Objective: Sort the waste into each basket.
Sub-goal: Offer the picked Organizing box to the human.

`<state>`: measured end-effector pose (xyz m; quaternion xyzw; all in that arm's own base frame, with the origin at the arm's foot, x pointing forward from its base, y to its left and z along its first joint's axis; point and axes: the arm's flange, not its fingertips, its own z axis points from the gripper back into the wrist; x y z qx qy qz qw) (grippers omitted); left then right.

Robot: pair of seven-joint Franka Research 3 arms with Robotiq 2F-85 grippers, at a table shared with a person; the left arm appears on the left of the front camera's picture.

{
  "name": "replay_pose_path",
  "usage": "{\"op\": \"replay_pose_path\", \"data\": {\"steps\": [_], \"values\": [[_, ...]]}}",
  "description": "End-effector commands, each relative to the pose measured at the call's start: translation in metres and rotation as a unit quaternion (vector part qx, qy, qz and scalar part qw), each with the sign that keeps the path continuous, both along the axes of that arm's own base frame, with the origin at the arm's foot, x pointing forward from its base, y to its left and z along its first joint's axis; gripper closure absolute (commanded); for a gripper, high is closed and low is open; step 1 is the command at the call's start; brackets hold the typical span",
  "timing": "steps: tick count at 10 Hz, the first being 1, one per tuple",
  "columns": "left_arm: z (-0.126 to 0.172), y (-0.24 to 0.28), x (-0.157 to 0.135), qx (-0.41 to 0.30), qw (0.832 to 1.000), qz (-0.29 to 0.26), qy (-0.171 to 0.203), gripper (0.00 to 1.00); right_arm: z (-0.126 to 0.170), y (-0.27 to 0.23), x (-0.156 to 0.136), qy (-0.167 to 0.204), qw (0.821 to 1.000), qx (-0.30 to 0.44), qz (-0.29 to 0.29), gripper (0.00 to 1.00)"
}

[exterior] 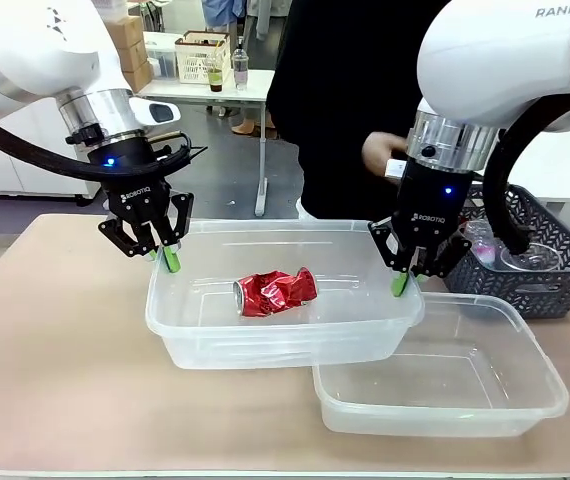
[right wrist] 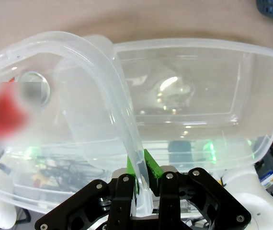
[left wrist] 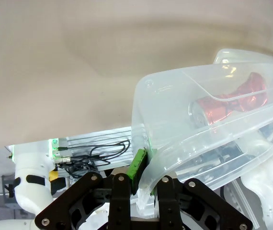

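A crushed red can (exterior: 277,291) lies in a clear plastic tub (exterior: 265,345) that both arms hold just above the table. My left gripper (exterior: 165,255) is shut on the tub's left rim, and my right gripper (exterior: 405,280) is shut on its right rim. The left wrist view shows the green pads (left wrist: 137,165) clamped on the rim, with the can (left wrist: 232,100) seen through the tub wall (left wrist: 175,96). In the right wrist view my gripper (right wrist: 141,167) pinches the rim. A second, empty tub (exterior: 525,400) sits on the table at front right, partly under the held one.
A dark lattice basket (exterior: 555,290) with clear plastic bottles (exterior: 525,255) stands at the right, close behind my right gripper. A person in black stands at the far side, one hand (exterior: 380,152) near my right wrist. Bare tabletop (exterior: 55,330) lies to the left.
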<state>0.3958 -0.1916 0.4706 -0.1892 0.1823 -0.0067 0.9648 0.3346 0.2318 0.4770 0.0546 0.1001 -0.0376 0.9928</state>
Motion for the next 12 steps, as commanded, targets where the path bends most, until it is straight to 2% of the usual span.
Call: {"op": "replay_pose_path", "data": {"steps": [1,12], "values": [[0.0059,-0.0022,-0.0010,-0.011,1.000,0.002,0.002,0.92,0.0016,-0.0034,0.0023,-0.005,1.000,-0.003,-0.002,0.94],[0.0059,-0.0022,-0.0010,-0.011,1.000,0.002,0.002,0.92,0.0016,-0.0034,0.0023,-0.005,1.000,-0.003,-0.002,0.94]]}}
